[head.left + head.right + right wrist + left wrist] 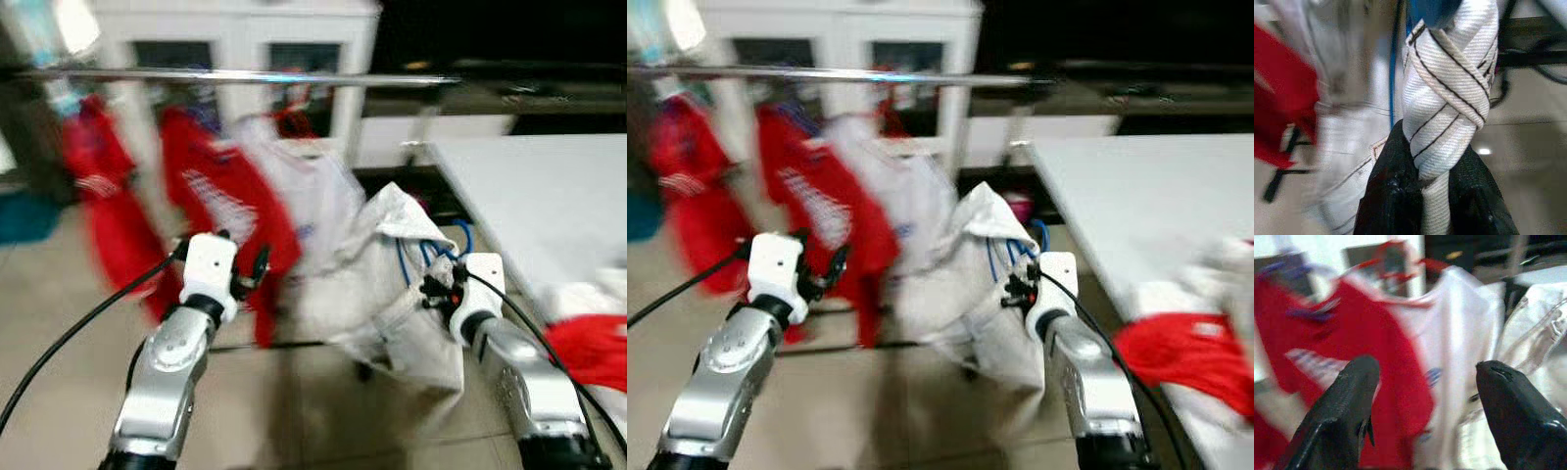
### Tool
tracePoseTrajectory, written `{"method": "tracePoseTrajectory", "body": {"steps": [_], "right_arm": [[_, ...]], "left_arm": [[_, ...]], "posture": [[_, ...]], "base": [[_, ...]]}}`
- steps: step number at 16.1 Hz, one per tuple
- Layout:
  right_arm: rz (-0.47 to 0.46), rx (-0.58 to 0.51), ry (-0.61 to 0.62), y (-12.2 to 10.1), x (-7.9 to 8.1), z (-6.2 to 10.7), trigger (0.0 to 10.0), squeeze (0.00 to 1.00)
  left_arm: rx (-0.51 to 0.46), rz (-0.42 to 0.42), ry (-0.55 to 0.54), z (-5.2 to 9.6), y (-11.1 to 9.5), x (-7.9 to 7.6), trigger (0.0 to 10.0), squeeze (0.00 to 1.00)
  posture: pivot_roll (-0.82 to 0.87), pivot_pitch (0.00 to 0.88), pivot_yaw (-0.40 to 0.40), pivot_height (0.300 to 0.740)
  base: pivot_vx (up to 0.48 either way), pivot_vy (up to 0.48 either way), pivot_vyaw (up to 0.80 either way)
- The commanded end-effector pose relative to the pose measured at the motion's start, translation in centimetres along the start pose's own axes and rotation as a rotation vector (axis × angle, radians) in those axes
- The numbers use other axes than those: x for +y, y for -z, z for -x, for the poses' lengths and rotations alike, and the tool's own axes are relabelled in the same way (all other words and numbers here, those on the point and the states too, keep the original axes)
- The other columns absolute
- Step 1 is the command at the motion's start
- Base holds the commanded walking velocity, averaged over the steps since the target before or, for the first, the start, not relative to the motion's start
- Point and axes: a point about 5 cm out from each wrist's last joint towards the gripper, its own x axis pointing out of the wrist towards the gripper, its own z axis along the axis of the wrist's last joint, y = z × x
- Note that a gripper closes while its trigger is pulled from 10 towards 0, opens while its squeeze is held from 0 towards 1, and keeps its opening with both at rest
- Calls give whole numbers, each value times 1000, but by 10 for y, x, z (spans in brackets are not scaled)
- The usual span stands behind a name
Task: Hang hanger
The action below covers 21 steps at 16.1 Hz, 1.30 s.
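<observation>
A: Step in hand looked like the carry toward the long silver clothes rail (235, 75). The right pincer (1422, 196) was closed tight on a twisted white fabric band with thin black stripes (1447, 98), part of the white garment (392, 284) bunched over a blue wire hanger (407, 259).

B: And the hanger relative to the pincer?

A: Just above and beside the fingers, its hook not yet on the rail, which stood higher and farther off. Red shirts (220, 211) already hung there.

B: Left side?

A: The left pincer (1422, 406) was spread wide, holding nothing, facing the red shirts. More red cloth (588, 348) lay on the white tabletop (539, 196).

B: Next move?

A: Likely a lift, hook to rail. Views were blurred.
</observation>
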Motion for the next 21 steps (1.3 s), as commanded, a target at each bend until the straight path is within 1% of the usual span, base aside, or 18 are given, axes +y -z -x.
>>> {"method": "tracePoseTrajectory", "body": {"steps": [1,9,11,13,14,15,16,17,19,21], "right_arm": [[9,-76,37,-18,-9,2,10000,0],[26,-84,26,-20,-7,-2,10000,0],[54,-87,-65,-22,0,-2,10000,0],[121,-106,-316,-20,19,10,10000,0],[157,-104,-411,-17,24,17,10000,0],[181,-93,-476,-13,26,24,10000,0],[197,-88,-499,-11,25,27,10000,0],[198,-84,-486,-11,22,27,10000,0],[189,-81,-470,-11,17,28,10000,0],[167,-84,-476,-11,16,32,10000,0]], "left_arm": [[-1,6,23,-1,-1,-6,10000,0],[1,0,44,0,0,-8,10000,0],[1,-6,53,1,0,-9,10000,0],[-2,-6,58,3,0,-9,10000,0],[-5,-6,65,4,-1,-9,10000,0],[-14,-3,76,5,-2,-9,10000,0],[-25,3,92,5,-3,-11,10000,0],[-35,5,110,6,-6,-13,10000,0],[-66,18,139,10,-11,-15,10000,0],[-97,-15,192,17,-16,-18,10000,0]], "posture": [[96,37,-49,740],[99,29,-46,740],[103,27,-48,740],[105,28,-49,740],[104,27,-47,740],[102,27,-46,740],[101,28,-45,740],[98,30,-43,740],[95,33,-41,740],[95,42,-43,740]], "base": [[435,0,0],[433,0,0],[435,0,0],[433,0,0],[435,0,0],[431,0,0],[424,0,0],[360,0,0],[0,0,0],[0,0,0]]}}
